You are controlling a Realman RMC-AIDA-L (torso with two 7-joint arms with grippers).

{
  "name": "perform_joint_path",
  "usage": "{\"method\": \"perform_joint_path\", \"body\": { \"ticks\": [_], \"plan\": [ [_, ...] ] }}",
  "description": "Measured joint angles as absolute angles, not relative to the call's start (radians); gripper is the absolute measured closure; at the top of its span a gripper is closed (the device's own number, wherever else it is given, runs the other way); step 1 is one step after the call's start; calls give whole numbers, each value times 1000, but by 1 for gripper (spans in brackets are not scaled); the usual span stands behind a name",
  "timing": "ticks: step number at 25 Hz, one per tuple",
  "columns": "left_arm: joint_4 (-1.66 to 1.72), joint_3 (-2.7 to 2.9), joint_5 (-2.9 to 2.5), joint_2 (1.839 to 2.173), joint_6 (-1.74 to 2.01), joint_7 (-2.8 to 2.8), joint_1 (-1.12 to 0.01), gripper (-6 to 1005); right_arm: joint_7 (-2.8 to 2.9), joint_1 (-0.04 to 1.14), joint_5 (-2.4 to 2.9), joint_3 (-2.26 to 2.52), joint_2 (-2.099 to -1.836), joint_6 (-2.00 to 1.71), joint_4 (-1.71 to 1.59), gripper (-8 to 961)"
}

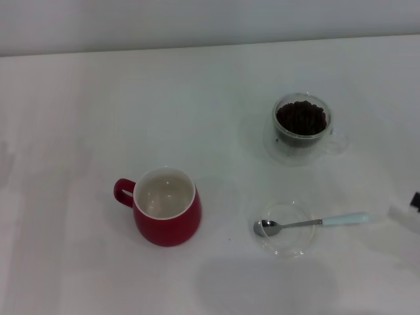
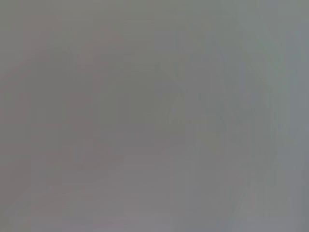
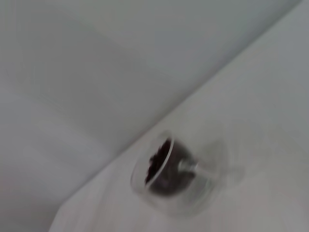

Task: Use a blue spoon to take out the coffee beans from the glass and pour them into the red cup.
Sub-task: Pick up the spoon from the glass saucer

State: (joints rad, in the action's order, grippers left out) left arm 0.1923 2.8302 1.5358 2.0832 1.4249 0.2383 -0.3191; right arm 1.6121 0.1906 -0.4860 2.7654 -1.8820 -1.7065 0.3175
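The red cup (image 1: 167, 209) stands left of centre on the white table, white inside and empty, handle to the left. The glass (image 1: 302, 128) with coffee beans (image 1: 301, 118) stands at the back right; it also shows in the right wrist view (image 3: 171, 181), beans (image 3: 157, 162) inside. The blue spoon (image 1: 315, 223) lies with its metal bowl on a clear saucer (image 1: 283, 230), pale handle pointing right. A bit of my right gripper (image 1: 412, 205) shows at the right edge, just right of the spoon handle. My left gripper is out of view.
The white table (image 1: 98, 105) runs back to a pale wall. The left wrist view shows only a plain grey surface.
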Motion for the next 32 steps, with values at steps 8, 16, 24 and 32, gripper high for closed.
{"method": "perform_joint_path", "body": {
  "ticks": [8, 16, 24, 32],
  "plan": [
    [192, 2832, 1480, 2083, 1424, 238, -311, 104, 1590, 238, -458, 2821, -1914, -1695, 318, 125],
    [196, 2832, 1471, 2085, 1421, 238, -307, 107, 1576, 275, -409, 2822, -1923, -1694, 313, 126],
    [200, 2832, 1471, 2086, 1420, 238, -305, 106, 1576, 313, -348, 2823, -1937, -1694, 312, 140],
    [201, 2832, 1472, 2086, 1420, 239, -305, 105, 1580, 331, -339, 2822, -1936, -1672, 311, 194]
  ]
}}
